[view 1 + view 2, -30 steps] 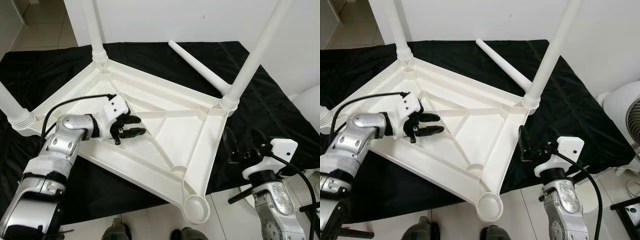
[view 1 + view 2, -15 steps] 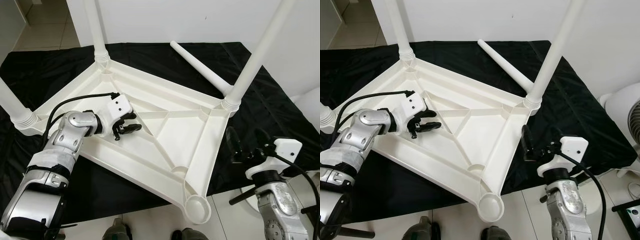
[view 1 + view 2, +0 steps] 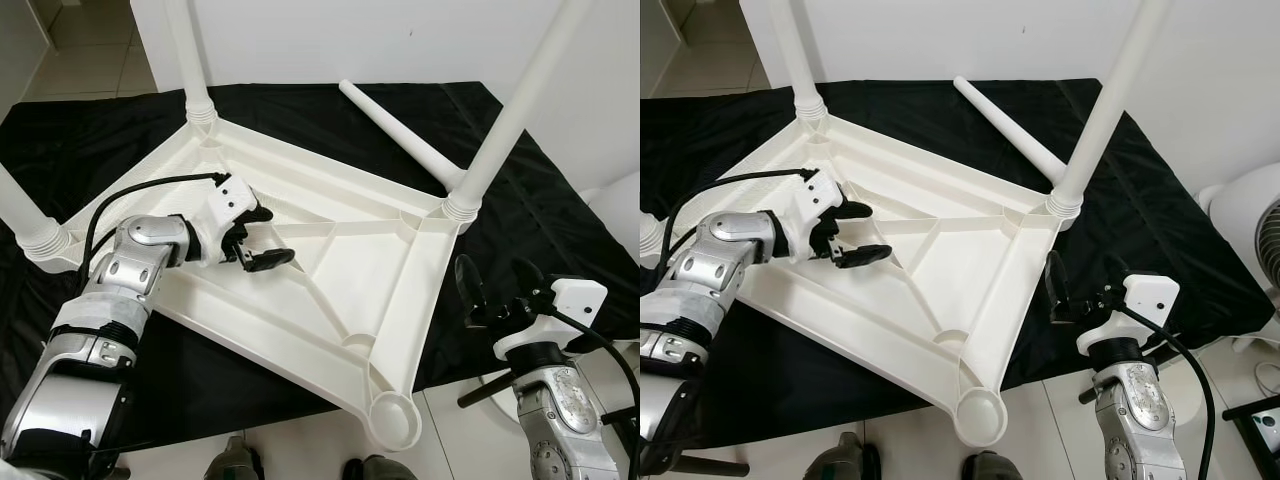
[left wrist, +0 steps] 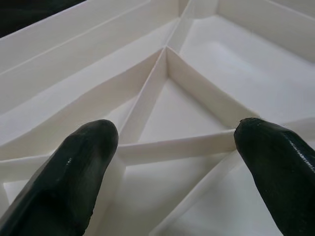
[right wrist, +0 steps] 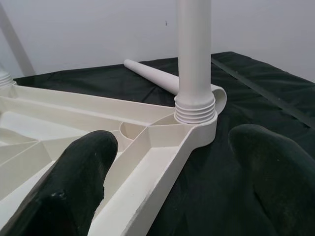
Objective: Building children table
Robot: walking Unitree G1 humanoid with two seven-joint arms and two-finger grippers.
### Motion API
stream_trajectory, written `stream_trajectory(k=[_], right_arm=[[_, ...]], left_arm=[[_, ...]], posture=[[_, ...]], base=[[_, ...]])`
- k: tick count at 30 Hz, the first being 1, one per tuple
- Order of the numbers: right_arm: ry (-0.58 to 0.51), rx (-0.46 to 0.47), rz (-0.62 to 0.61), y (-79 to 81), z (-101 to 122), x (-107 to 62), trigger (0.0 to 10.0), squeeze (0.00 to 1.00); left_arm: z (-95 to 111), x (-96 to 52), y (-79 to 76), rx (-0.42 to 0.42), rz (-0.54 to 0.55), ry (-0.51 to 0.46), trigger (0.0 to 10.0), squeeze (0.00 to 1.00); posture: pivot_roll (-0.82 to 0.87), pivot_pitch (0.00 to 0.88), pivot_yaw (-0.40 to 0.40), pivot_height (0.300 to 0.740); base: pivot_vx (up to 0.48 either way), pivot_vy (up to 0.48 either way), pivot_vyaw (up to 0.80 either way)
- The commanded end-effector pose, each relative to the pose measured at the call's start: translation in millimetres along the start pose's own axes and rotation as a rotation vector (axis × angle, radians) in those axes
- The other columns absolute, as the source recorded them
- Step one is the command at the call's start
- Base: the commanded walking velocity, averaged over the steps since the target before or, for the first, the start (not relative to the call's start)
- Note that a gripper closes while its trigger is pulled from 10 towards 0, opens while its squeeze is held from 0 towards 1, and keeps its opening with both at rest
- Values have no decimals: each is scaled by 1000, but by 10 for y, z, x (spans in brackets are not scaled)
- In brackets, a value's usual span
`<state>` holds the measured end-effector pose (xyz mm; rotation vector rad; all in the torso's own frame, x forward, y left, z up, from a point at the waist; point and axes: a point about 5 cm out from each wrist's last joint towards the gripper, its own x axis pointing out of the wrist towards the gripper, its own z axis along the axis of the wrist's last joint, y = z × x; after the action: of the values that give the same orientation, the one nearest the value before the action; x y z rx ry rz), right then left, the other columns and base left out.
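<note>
- The white tabletop [image 3: 330, 270] lay upside down on a black cloth [image 3: 90, 150] spread over a table, ribs facing up
- Three legs stood screwed into its corners: one at the far corner [image 3: 185, 55], one at the right corner [image 3: 520, 110], one at the left corner [image 3: 20, 215]
- The socket at the near corner [image 3: 392, 418], by the cloth's near edge, held no leg
- The fourth leg [image 3: 400, 135] lay loose on the cloth near its far edge, its end just behind the right corner
- Our left gripper [image 3: 257, 240] hovered over the ribbed underside near the left part of the tabletop, fingers [image 4: 83, 167] spread wide with nothing between them
- Our right gripper [image 3: 490, 290] hung beside the tabletop's right edge over the cloth, fingers [image 5: 74, 182] wide apart and empty, pointing at the right corner leg
</note>
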<state>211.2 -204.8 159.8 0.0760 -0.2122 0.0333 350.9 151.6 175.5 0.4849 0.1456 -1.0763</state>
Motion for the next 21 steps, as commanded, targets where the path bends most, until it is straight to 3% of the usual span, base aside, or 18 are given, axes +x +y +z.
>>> stream_trajectory(k=[1,5,21], right_arm=[[8,-14,0,-17,-5,-2,10000,0],[9,-14,3,-14,-9,2,10000,0],[10,-17,1,-20,-7,-4,10000,0]], left_arm=[[-97,-19,-63,20,-60,56,10000,0],[-161,-24,-99,73,-81,122,10000,0],[-304,63,-210,96,-108,210,10000,0]], posture=[[-43,79,-8,740],[-41,79,-11,740],[-45,75,-7,740]], base=[[0,0,0],[0,0,0],[0,0,0]])
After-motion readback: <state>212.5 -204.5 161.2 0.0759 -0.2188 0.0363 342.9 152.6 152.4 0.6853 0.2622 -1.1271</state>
